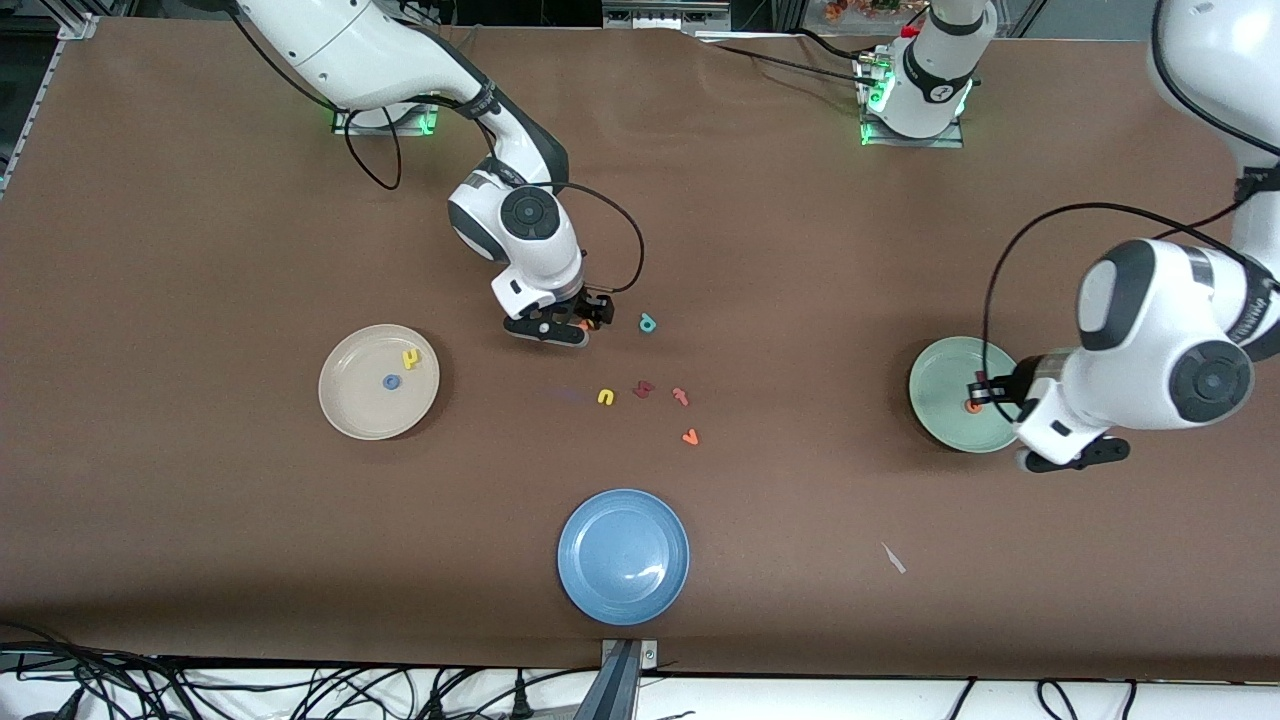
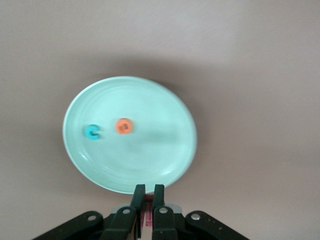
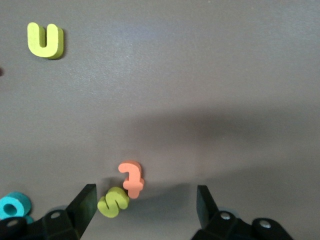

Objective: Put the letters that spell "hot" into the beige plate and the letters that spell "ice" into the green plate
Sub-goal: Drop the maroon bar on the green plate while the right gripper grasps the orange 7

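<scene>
The beige plate (image 1: 340, 410) lies toward the right arm's end of the table and holds the yellow h (image 1: 411, 357) and the blue o (image 1: 391, 382). My right gripper (image 1: 586, 323) (image 3: 145, 205) is low over the table and open. The orange t (image 3: 131, 179) and a yellow s (image 3: 113, 201) lie touching each other between its fingers. In the green plate (image 1: 940, 385) (image 2: 150, 155) lie the teal c (image 2: 92, 132) and the orange e (image 2: 124, 126). My left gripper (image 1: 985, 390) (image 2: 148, 192) hangs over that plate, shut on a small dark red piece, the i (image 2: 148, 216).
Near the table's middle lie a yellow u (image 1: 605, 397) (image 3: 45, 40), a maroon angular letter (image 1: 643, 389), a pinkish letter (image 1: 680, 396), an orange-red letter (image 1: 689, 437) and a teal letter (image 1: 648, 322) (image 3: 12, 207). A blue plate (image 1: 623, 556) sits nearer the front camera.
</scene>
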`<move>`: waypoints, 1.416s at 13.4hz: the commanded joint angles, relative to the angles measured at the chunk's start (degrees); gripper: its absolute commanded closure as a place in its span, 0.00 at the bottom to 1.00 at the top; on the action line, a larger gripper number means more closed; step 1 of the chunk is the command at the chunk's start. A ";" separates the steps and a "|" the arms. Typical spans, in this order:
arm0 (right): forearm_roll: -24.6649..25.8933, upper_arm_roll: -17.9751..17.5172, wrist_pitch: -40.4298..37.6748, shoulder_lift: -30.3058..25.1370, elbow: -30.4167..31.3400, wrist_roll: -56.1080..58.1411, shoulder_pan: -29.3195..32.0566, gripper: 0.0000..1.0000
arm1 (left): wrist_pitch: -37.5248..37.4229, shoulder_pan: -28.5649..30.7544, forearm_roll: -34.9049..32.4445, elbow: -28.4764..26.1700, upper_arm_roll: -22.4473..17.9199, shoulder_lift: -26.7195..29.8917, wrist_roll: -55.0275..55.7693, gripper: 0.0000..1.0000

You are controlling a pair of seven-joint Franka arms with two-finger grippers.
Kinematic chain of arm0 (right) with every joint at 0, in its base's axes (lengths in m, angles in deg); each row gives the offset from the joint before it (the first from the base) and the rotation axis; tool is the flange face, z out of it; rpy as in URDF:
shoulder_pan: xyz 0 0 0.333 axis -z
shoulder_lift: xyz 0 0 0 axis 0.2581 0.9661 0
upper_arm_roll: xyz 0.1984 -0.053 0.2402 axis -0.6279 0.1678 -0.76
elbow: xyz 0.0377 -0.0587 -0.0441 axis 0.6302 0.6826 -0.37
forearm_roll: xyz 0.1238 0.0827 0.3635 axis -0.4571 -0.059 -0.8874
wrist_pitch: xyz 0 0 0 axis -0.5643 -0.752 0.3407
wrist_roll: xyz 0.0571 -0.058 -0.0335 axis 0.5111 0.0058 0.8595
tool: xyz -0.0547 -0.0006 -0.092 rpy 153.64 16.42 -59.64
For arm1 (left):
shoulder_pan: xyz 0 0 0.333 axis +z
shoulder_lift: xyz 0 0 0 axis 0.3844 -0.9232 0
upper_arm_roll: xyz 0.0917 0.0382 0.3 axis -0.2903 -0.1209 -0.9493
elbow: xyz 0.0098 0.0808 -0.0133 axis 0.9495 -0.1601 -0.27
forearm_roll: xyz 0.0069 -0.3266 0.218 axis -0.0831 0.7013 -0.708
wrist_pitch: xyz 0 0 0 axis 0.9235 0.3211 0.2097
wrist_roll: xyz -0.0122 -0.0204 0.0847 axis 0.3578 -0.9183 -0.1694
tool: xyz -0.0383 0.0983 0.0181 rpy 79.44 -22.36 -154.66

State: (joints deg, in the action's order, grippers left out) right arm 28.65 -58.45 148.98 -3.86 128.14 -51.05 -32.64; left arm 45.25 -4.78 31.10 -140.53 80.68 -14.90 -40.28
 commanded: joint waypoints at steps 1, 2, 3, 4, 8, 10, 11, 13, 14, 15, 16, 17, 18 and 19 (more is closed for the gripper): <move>3.80 0.55 0.31 2.96 -2.39 -1.56 -0.69 0.14 | 3.22 0.01 -3.39 -0.54 0.62 -5.51 -1.02 1.00; 3.89 0.55 0.31 2.96 -2.39 -1.47 -0.69 0.15 | 3.67 -0.07 -3.39 -0.89 0.62 -6.31 -0.67 1.00; 4.24 0.81 0.31 2.96 -2.39 -1.47 -0.69 0.16 | 3.76 -0.33 -3.31 -1.07 0.62 -6.84 -0.66 1.00; 4.86 0.90 0.31 2.96 -2.39 -1.47 -0.69 0.18 | 3.76 -0.60 -2.87 -1.42 0.62 -7.28 -0.40 0.81; 5.65 0.99 0.23 2.96 -2.31 -1.39 -0.61 0.44 | 3.41 -0.43 -3.31 -0.29 0.88 -4.32 -0.31 0.00; 6.53 1.51 0.23 2.96 -2.13 -1.39 -0.60 0.62 | 3.15 -0.16 -3.31 1.55 1.06 1.04 -0.75 0.00; 6.62 1.51 0.23 2.96 -2.04 -1.39 -0.60 0.71 | 2.54 -0.16 -3.30 2.17 1.15 3.59 -0.75 0.00; 6.62 1.51 0.23 2.96 -1.87 -1.30 -0.60 0.82 | 0.26 -0.16 -2.96 4.27 1.15 7.73 -0.84 0.00; 6.62 1.51 0.23 2.96 -1.87 -1.21 -0.60 0.85 | -2.71 -0.16 -2.69 6.81 1.32 8.62 -0.84 0.00; 6.62 1.51 0.14 2.70 -1.87 -1.04 -0.60 0.87 | -6.92 -0.60 -2.52 10.23 1.33 8.71 -0.84 0.00; 6.62 1.51 -0.04 2.44 -1.87 -0.69 -0.52 0.87 | -11.23 -0.95 -2.51 14.18 1.41 8.71 -0.84 0.00; 6.62 1.51 -0.21 1.31 -1.95 0.10 -0.43 0.87 | -13.44 -1.04 -2.51 16.57 1.41 8.63 -0.93 0.00; 6.45 1.60 -1.17 0.16 -1.95 1.24 0.01 0.87 | -13.82 -1.39 -2.51 17.29 1.50 8.62 -1.80 0.00; 5.92 1.51 -3.62 -1.24 -1.95 3.43 0.88 0.87 | -13.91 -1.39 -2.43 17.47 1.68 8.71 -2.76 0.00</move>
State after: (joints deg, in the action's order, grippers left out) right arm 34.03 -57.27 148.40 -2.72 126.15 -50.24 -32.67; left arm 33.01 -5.54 29.49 -125.65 82.07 -4.74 -41.27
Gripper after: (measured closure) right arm 0.815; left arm 0.000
